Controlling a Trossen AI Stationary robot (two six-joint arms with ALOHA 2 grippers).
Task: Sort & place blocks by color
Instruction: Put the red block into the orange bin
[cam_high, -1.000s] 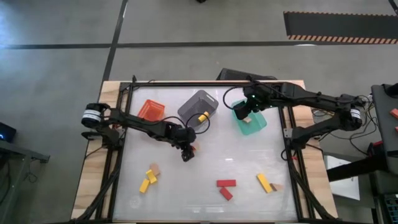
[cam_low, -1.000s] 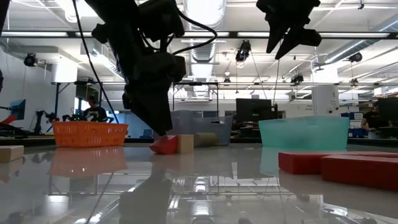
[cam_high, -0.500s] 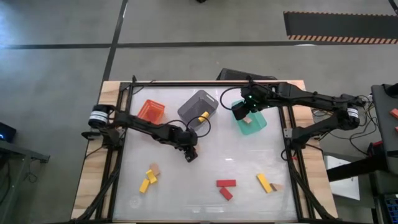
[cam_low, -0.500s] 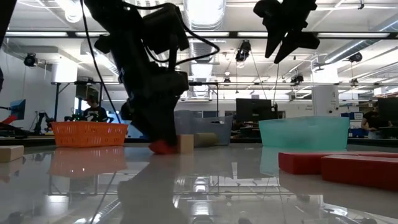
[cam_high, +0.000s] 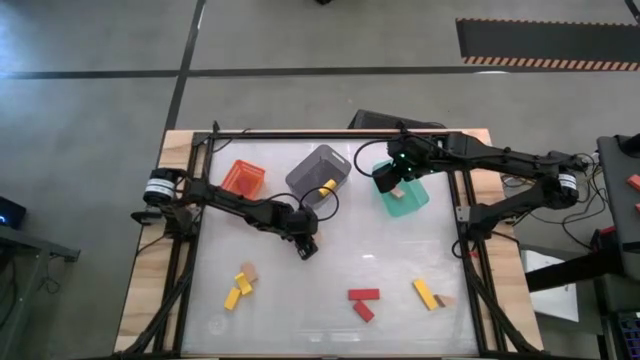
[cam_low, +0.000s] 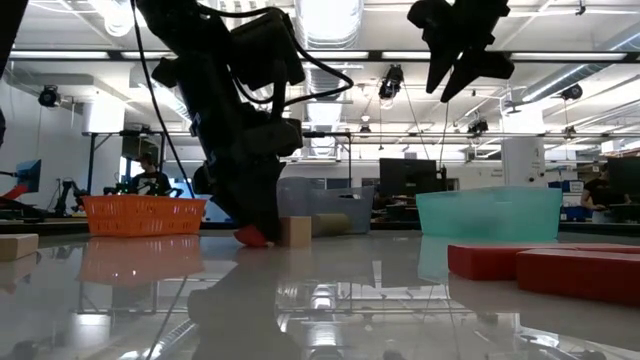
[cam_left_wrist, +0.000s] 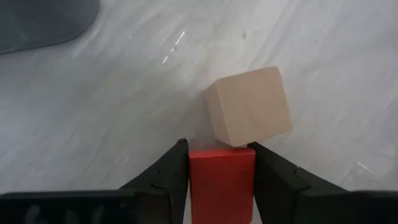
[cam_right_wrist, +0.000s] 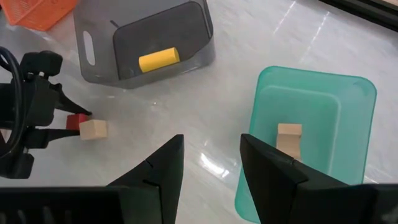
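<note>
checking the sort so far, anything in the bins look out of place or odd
Nothing stands out: the grey bin holds a yellow block, the green bin a tan block. The orange bin looks empty.

glossy white table (cam_high: 370, 255), three bins (cam_high: 318, 170), scattered blocks (cam_high: 363, 295)

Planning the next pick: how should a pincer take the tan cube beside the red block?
Grip the tan cube from above across the two flat faces running away from the red block, since a third face touches that block held in the left pincer.
</note>
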